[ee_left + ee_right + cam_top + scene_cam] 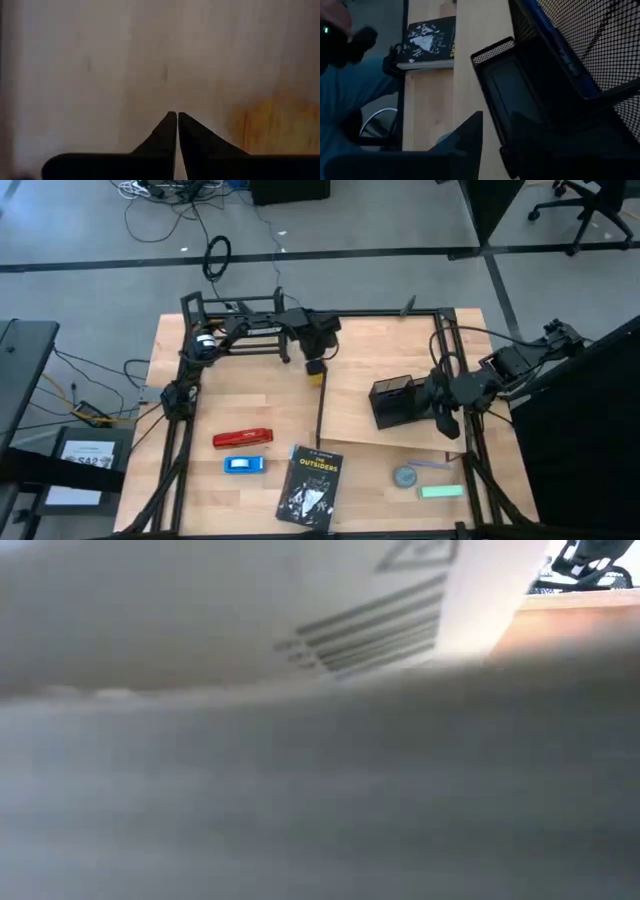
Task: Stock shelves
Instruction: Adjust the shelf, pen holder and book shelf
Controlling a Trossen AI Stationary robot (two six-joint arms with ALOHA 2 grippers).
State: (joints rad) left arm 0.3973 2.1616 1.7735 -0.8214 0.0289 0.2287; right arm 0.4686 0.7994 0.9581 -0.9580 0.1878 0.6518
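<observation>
Over the middle of the table, the left gripper hangs pointing down, just at the left edge of the light wooden plank, toward its far end, with something small and yellow showing at its tip. Its wrist view looks straight onto pale wood, and the two dark fingers stand almost together with only a sliver between them; whether they have the yellow piece pinched cannot be told.

On the right, the right gripper sits low beside the black mesh organizer, which stands on the plank. From that wrist, one dark finger rests over the wood while the mesh box wall fills the other side, so the pincer looks spread wide and seems to straddle the box's edge, though a firm grip cannot be made out.

At the table's far-left corner stands the black tube rack. Along the near edge lie a red stapler, a blue object, a dark book, a round grey tin and a green eraser-like bar. The low view is blocked by something pale and blurred.
</observation>
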